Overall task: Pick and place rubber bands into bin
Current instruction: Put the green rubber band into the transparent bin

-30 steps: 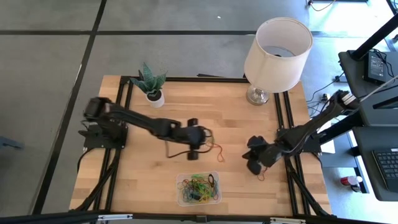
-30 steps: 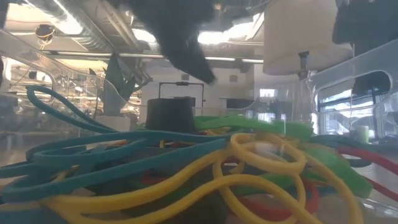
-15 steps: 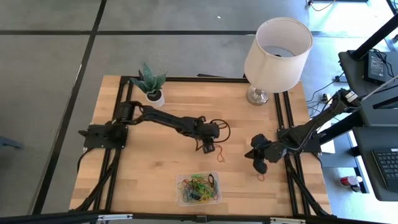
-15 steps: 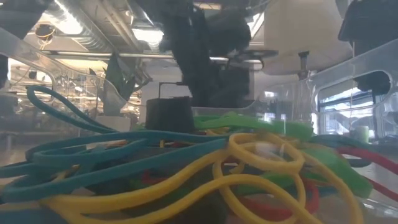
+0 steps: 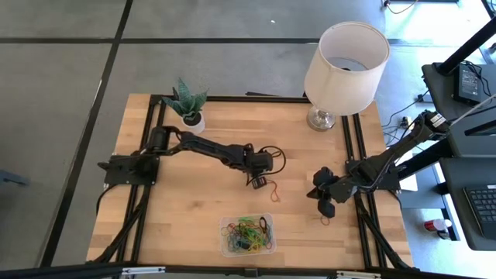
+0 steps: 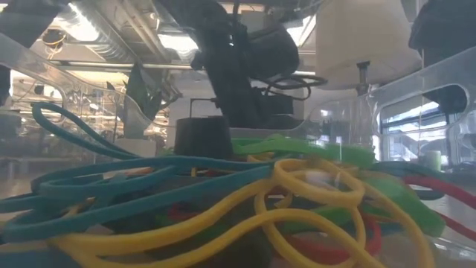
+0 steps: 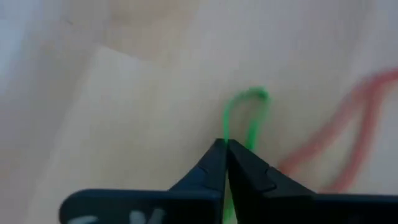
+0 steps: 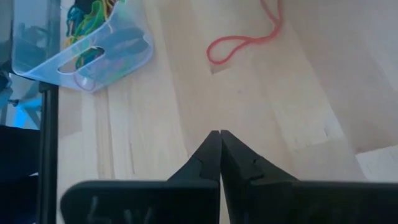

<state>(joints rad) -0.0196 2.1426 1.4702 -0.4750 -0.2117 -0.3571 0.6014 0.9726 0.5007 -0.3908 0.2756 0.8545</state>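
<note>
**Left gripper pinches a green band beyond the bin**

We see the left gripper (image 7: 225,149) pinching a green rubber band (image 7: 245,115) on the table (image 5: 194,201), just beyond the bin (image 5: 246,235), beside a red band (image 5: 271,191). To the bin's right, the right gripper (image 8: 219,140) hangs with fingers pressed together, holding nothing.

We take the wooden table (image 5: 201,201) as our landmark; at its far right corner we see a lamp (image 5: 345,62) with a white shade on a silvery round foot; toward its far left stands a small potted plant (image 5: 187,105) in a white pot; black rails (image 5: 353,143) run along both its sides; beyond its right edge we see a dark desk (image 5: 469,116); grey floor (image 5: 62,93) surrounds it.
</note>
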